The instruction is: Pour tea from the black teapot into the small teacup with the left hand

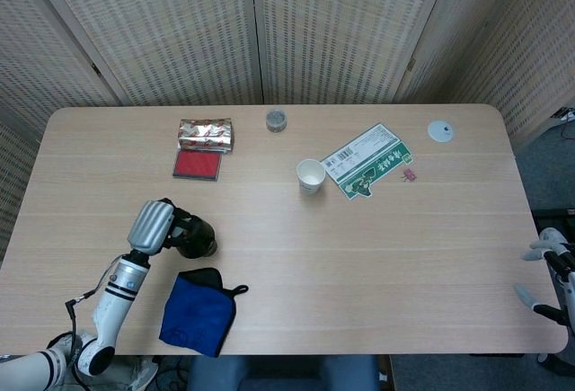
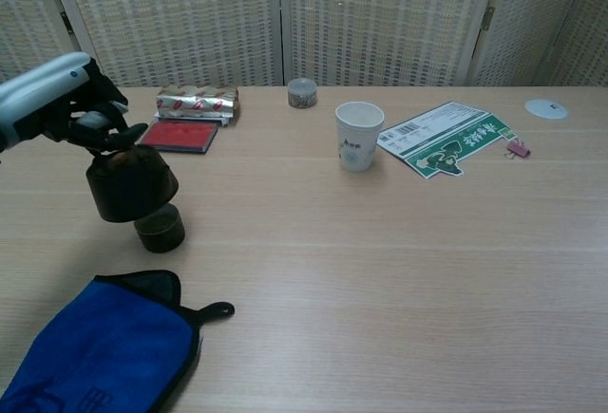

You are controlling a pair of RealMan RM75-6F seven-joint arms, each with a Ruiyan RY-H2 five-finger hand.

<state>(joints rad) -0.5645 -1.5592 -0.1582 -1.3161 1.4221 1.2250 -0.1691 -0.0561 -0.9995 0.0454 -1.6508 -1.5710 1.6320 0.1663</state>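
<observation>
My left hand (image 2: pixel 55 102) (image 1: pixel 150 224) holds the black teapot (image 2: pixel 131 183) (image 1: pixel 192 235) by its top, near the table's front left. The pot hangs roughly upright, just above the table. The small dark teacup (image 2: pixel 161 230) stands right below and beside the pot; the pot's lower edge overlaps the cup's rim in the chest view. From the head view the teacup is hidden under the pot. My right hand (image 1: pixel 547 250) shows only at the far right edge, off the table, fingers apart and holding nothing.
A blue cloth (image 2: pixel 95 347) lies at the front edge, close to the cup. Further back are a red box (image 2: pixel 178 135), a foil packet (image 2: pixel 198 104), a small tin (image 2: pixel 302 92), a white paper cup (image 2: pixel 359 135), a green-white packet (image 2: pixel 445 138) and a white disc (image 2: pixel 545 108).
</observation>
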